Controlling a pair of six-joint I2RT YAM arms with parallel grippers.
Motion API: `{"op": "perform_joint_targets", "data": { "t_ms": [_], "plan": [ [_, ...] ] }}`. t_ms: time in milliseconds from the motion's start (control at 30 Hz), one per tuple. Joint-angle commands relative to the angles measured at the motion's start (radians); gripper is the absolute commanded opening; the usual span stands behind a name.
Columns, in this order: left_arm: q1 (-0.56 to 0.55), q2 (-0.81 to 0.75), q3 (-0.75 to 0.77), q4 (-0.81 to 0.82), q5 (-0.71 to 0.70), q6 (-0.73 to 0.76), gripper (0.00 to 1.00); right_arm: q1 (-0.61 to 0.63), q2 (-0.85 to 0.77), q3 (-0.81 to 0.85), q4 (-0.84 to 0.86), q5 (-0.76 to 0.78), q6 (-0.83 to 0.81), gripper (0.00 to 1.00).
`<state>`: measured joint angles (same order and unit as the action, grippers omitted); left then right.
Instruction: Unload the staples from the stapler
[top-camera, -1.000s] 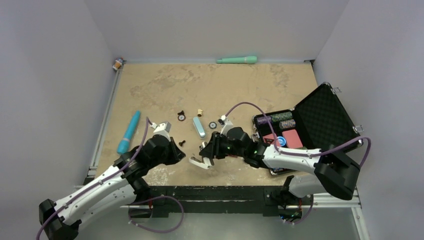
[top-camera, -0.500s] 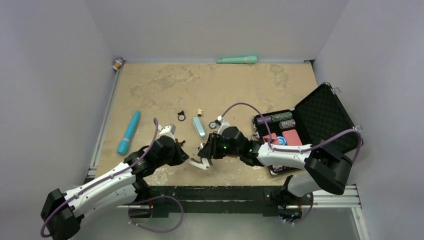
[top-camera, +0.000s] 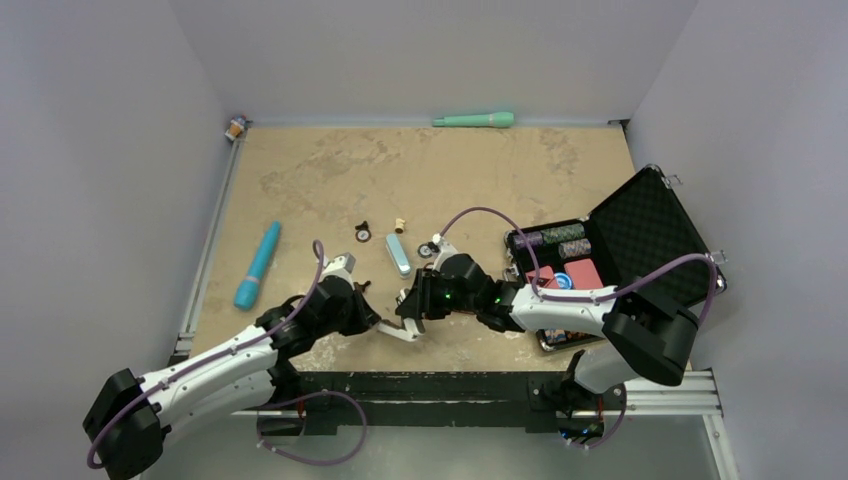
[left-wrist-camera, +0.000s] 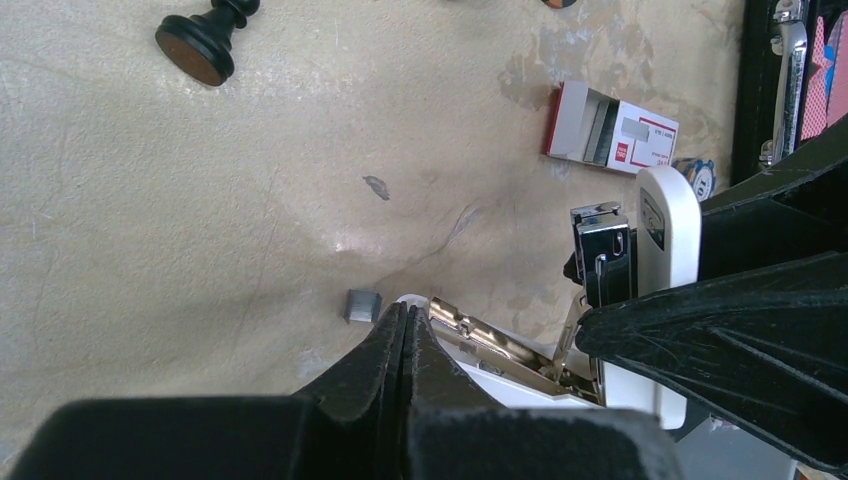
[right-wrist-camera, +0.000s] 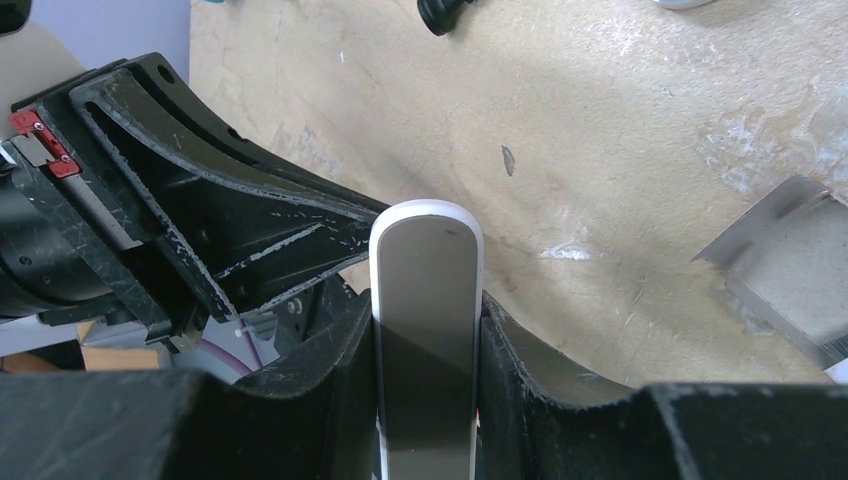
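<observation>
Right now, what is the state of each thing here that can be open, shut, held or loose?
small white hinged stapler: swung open, held.
right gripper: jaws shut on the stapler.
left gripper: jaws shut, tips beside the stapler's metal rail.
short grey strip of staples: loose on the table.
small red-and-white cardboard box: open.
black hard case: lid open.

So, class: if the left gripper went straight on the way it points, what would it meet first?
Probably the stapler, whose open metal rail sits right ahead of the left gripper, jaws shut. The staples lie on the table just beside that line; depth is unclear.
</observation>
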<state>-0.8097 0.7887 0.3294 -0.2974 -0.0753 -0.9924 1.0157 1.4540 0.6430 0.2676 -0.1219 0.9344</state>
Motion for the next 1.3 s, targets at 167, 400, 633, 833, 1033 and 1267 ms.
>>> {"op": "perform_joint_targets", "data": {
  "t_ms": [167,400,633,833,1033,1267],
  "plan": [
    [0.003,-0.017,-0.032,0.064,0.045,-0.036,0.0,0.006,-0.002,0.056,0.055,0.009,0.015,0.0],
    [0.002,-0.071,-0.049,0.043,0.071,-0.063,0.0,0.008,-0.033,0.068,0.016,0.044,0.006,0.0],
    [0.002,-0.15,-0.051,-0.017,0.071,-0.073,0.0,0.007,-0.077,0.067,-0.016,0.102,0.02,0.0],
    [0.002,-0.155,-0.063,-0.024,0.092,-0.075,0.0,0.007,-0.118,0.055,-0.019,0.12,0.033,0.0],
    [0.001,-0.209,-0.047,-0.087,0.08,-0.069,0.0,0.007,-0.163,0.045,-0.058,0.162,0.03,0.0],
    [0.002,-0.364,0.142,-0.419,-0.038,0.024,0.0,-0.009,-0.342,0.051,-0.228,0.302,0.03,0.0]
  ]
}}
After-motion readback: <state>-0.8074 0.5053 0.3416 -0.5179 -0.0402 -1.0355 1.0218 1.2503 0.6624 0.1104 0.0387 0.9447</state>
